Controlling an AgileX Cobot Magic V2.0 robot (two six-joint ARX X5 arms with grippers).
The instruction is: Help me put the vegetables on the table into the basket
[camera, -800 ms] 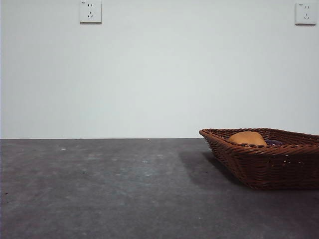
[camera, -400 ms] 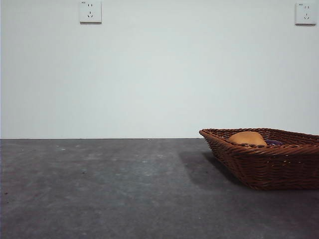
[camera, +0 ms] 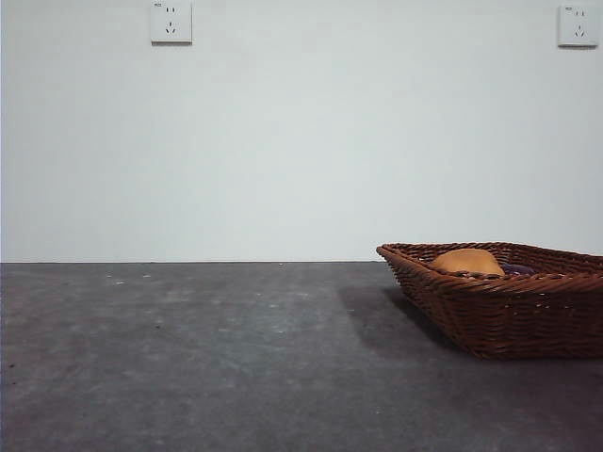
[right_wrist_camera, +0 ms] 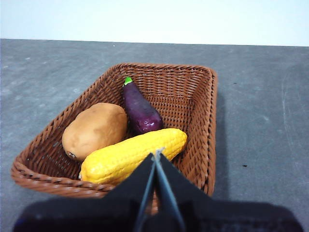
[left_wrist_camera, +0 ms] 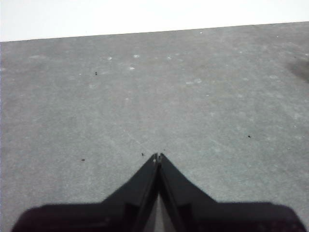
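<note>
Since potato (right_wrist_camera: pixel 95 129), corn (right_wrist_camera: pixel 133 155) and eggplant (right_wrist_camera: pixel 141 112) lie in the basket (right_wrist_camera: pixel 203 145) — light, firm — you need no grip; both fingers pressed together.

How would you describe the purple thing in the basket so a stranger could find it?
Look in the brown wicker basket on the grey table. Three vegetables lie inside; the eggplant is the one farthest back, between the potato and the basket's far wall, touching the yellow corn. It alone is dark glossy purple with a green stem.
</note>
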